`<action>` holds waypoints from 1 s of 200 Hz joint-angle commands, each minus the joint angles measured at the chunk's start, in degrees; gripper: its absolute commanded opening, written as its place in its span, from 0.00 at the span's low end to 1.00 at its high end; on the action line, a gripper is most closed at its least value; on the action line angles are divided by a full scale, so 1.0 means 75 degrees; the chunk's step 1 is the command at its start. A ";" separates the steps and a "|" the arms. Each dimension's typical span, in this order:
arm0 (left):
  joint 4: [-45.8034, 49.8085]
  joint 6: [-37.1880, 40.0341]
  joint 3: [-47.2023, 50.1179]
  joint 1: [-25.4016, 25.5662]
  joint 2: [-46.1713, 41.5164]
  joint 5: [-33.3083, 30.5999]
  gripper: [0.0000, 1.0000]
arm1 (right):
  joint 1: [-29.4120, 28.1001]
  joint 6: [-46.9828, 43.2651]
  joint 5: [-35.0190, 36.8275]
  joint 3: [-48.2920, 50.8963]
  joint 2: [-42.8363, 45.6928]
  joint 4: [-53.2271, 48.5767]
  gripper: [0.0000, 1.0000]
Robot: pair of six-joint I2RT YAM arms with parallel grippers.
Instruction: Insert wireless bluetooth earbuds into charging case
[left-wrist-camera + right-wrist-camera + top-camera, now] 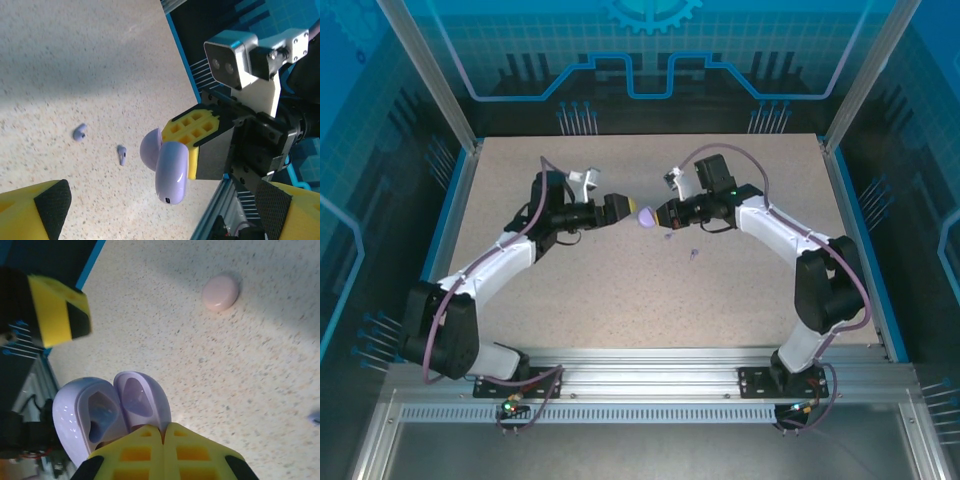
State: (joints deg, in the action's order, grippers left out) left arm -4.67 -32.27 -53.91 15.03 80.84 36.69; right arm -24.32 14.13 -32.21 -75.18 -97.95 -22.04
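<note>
Earbuds (121, 154), lavender pair: loose on table (570, 300), below and slightly rightward of open case (170, 172) clamped in right claw (658, 213); left claw (620, 207) gaping, empty, free to fetch.

I record the left arm (500, 262) and right arm (790, 235): white shells, black joints, lilac cables (542, 180) (one apiece). Fingers (130, 455) are yellow, waffle-ribbed, black-tipped.

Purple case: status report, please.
Left gripper open, empty. Right gripper shut on purple case, lid open. Two purple earbuds loose on table. Pink case aside, not blocking.
</note>
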 commanded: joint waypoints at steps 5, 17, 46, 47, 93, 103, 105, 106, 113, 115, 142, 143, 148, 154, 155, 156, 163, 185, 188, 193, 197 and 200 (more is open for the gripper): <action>0.1420 0.1226 -0.0624 -0.0375 0.0263 0.0706 0.99 | 0.0056 -0.1733 0.0206 -0.0656 -0.0190 -0.1029 0.00; 0.2148 0.1791 -0.1204 -0.0456 0.0631 0.1206 0.99 | 0.0037 -0.2104 0.0164 -0.0943 -0.0271 -0.1309 0.00; 0.4605 0.3263 -0.2751 -0.0446 0.1741 0.2376 0.99 | -0.0179 -0.2716 0.0494 -0.1280 -0.0389 -0.1638 0.00; 0.4652 0.3303 -0.2785 -0.0451 0.1780 0.2422 0.99 | -0.0191 -0.2739 0.0507 -0.1288 -0.0391 -0.1646 0.00; 0.6213 0.4319 -0.3673 -0.0387 0.2635 0.3007 0.99 | -0.0474 -0.3277 0.1177 -0.1322 -0.0626 -0.1891 0.00; 0.6225 0.4350 -0.3699 -0.0358 0.2714 0.3105 0.98 | -0.0476 -0.3312 0.1183 -0.1290 -0.0648 -0.1863 0.00; 0.6224 0.4356 -0.3690 -0.0353 0.2728 0.3131 0.97 | -0.0473 -0.3313 0.1178 -0.1286 -0.0644 -0.1856 0.00; 0.6218 0.4359 -0.3688 -0.0340 0.2737 0.3145 0.97 | -0.0473 -0.3319 0.1178 -0.1274 -0.0642 -0.1861 0.00; 0.6240 0.4415 -0.3690 -0.0292 0.2779 0.3182 0.94 | -0.0473 -0.3325 0.1146 -0.1268 -0.0658 -0.1846 0.00; 0.6251 0.4431 -0.3688 -0.0278 0.2797 0.3171 0.94 | -0.0482 -0.3325 0.1134 -0.1272 -0.0655 -0.1843 0.00; 0.6409 0.4592 -0.3709 -0.0098 0.3162 0.3189 0.81 | -0.0506 -0.3325 0.1044 -0.1301 -0.0671 -0.1808 0.00; 0.6416 0.4594 -0.3716 -0.0095 0.3182 0.3186 0.80 | -0.0513 -0.3325 0.1040 -0.1305 -0.0672 -0.1802 0.00; 0.6424 0.4596 -0.3720 -0.0062 0.3241 0.3184 0.79 | -0.0519 -0.3314 0.1036 -0.1309 -0.0671 -0.1796 0.00; 0.6418 0.4596 -0.3724 -0.0010 0.3342 0.3183 0.77 | -0.0533 -0.3310 0.1036 -0.1320 -0.0668 -0.1799 0.00; 0.6415 0.4596 -0.3729 -0.0005 0.3354 0.3189 0.77 | -0.0538 -0.3312 0.1036 -0.1314 -0.0659 -0.1803 0.00; 0.6419 0.4596 -0.3725 0.0004 0.3360 0.3186 0.76 | -0.0541 -0.3313 0.1036 -0.1323 -0.0661 -0.1799 0.00; 0.6402 0.4605 -0.3742 0.0051 0.3444 0.3194 0.73 | -0.0566 -0.3325 0.1061 -0.1329 -0.0657 -0.1795 0.00; 0.6366 0.4612 -0.3787 0.0181 0.3587 0.3203 0.69 | -0.0575 -0.3349 0.1062 -0.1332 -0.0635 -0.1819 0.00; 0.6359 0.4618 -0.3792 0.0193 0.3605 0.3206 0.69 | -0.0578 -0.3356 0.1067 -0.1332 -0.0633 -0.1819 0.00; 0.6347 0.4619 -0.3804 0.0199 0.3632 0.3211 0.68 | -0.0578 -0.3357 0.1049 -0.1323 -0.0631 -0.1825 0.00; 0.6341 0.4619 -0.3814 0.0211 0.3660 0.3228 0.66 | -0.0584 -0.3355 0.1045 -0.1328 -0.0640 -0.1830 0.00; 0.6335 0.4619 -0.3824 0.0220 0.3670 0.3254 0.66 | -0.0585 -0.3360 0.1048 -0.1321 -0.0643 -0.1830 0.00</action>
State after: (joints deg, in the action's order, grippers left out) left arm 41.41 0.62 -80.55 15.99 107.33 58.46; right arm -27.83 -9.98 -24.14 -83.92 -102.30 -34.54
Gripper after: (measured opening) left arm 0.683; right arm 0.040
